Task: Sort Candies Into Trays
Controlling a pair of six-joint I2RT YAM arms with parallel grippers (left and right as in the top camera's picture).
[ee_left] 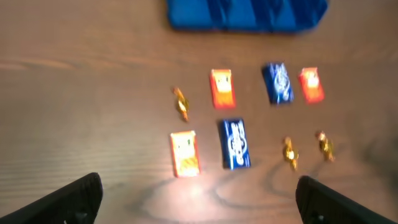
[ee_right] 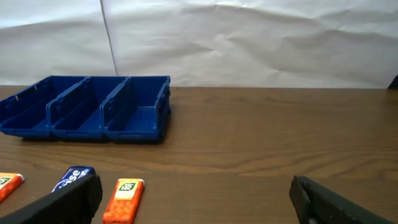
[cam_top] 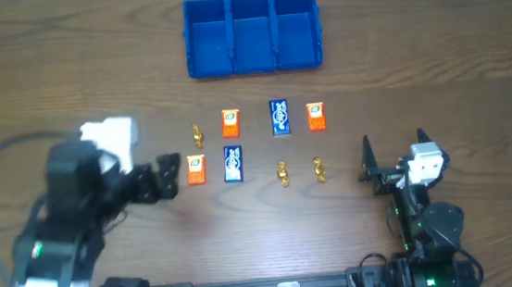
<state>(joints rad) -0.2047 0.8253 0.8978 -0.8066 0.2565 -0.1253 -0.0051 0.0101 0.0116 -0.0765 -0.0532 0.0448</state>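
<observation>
The flat orange candy pack (cam_top: 197, 169) lies just left of centre in the frame, on the brown wooden counter (cam_top: 472, 59). The left hand (cam_top: 167, 170), fingers spread wide, sits just left of it. It ought to settle squarely astride that pack, clear of the blue candy pack (cam_top: 233, 163) alongside. The blue plastic three-bin tray (cam_top: 255, 65) waits top centre. The right hand (cam_top: 394, 153), fingers apart, rests lower right.

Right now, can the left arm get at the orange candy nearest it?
Probably yes. The left gripper is open and the orange candy lies just ahead of it, with only bare table between.
</observation>
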